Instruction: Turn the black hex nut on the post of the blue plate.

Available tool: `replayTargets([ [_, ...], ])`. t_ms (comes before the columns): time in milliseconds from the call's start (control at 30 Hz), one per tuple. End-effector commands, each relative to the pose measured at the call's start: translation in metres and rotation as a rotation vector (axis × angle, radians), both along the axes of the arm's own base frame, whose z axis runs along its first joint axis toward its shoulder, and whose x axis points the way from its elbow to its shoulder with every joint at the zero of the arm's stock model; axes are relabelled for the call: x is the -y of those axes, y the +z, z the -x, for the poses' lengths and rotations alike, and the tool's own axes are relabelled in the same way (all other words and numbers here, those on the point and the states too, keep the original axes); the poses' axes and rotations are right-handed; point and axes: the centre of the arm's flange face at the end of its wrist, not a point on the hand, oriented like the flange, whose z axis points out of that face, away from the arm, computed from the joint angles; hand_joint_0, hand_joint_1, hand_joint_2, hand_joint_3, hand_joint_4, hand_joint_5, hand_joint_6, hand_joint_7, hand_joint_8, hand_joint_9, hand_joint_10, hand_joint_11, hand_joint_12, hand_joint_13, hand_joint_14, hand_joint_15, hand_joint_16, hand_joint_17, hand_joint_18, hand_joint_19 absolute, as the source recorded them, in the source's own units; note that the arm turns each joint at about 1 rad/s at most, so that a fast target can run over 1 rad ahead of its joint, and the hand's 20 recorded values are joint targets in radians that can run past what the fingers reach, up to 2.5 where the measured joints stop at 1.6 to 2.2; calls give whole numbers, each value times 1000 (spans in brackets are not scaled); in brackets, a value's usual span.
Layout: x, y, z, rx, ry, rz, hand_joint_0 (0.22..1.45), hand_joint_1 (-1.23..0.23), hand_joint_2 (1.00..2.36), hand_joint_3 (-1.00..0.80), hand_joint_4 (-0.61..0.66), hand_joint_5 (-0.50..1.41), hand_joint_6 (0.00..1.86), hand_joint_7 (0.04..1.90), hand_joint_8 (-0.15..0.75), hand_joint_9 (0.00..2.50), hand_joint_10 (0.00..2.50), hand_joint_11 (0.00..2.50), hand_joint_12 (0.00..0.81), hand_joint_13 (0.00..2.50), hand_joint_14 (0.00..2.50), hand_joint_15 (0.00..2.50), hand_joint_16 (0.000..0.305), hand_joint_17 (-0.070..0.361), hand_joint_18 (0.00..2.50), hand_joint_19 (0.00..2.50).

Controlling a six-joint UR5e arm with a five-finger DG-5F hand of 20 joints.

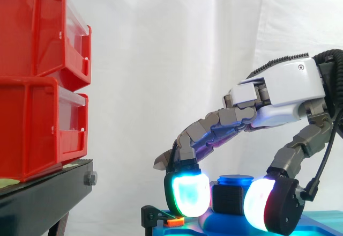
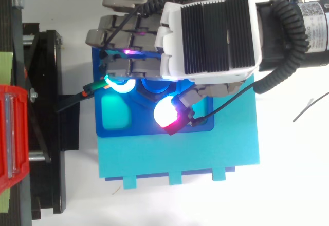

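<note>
The black hex nut (image 1: pixel 226 198) sits on the blue post (image 1: pixel 236 180) of the blue plate (image 2: pixel 117 118). My hand (image 1: pixel 284 91) reaches in from the right and arches over it. A glowing cyan fingertip (image 1: pixel 187 193) stands close against the nut's left side, and the white-red thumb pad (image 1: pixel 260 204) overlaps its right side, so the curled fingers and thumb close round the nut. From above, my hand (image 2: pixel 205 31) covers most of the plate. The post (image 2: pixel 153 86) shows between the two glowing pads, and the nut itself shows as a dark ring round it.
The blue plate lies on a larger cyan base (image 2: pixel 205 154). A small orange and black clip (image 1: pixel 175 221) sits at the plate's left edge. Stacked red bins (image 1: pixel 37 59) stand on the black stand (image 1: pixel 43 193) to the left, apart from the plate.
</note>
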Motion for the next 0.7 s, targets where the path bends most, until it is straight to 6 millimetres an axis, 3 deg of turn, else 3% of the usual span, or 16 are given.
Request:
replayTargets([
  [0, 0, -1, 0, -2, 0, 0, 569, -762, 1005, -447, 158, -211, 502, 1056, 215, 294, 0, 0, 335, 336, 0, 39, 51, 114, 195, 85],
  [200, 1, -1, 1, -5, -2, 0, 492, -740, 1000, -500, 169, -221, 503, 1012, 233, 289, 0, 0, 358, 327, 2, 38, 55, 123, 192, 82],
  [400, -4, 2, -1, 1, 5, 0, 418, -694, 1000, -500, 169, -251, 502, 854, 253, 257, 0, 0, 395, 294, 0, 43, 61, 137, 158, 84],
  [667, -16, 37, -9, 26, 22, 19, 386, -640, 1000, -500, 163, -261, 502, 806, 264, 239, 0, 0, 412, 280, 0, 39, 65, 146, 146, 95],
])
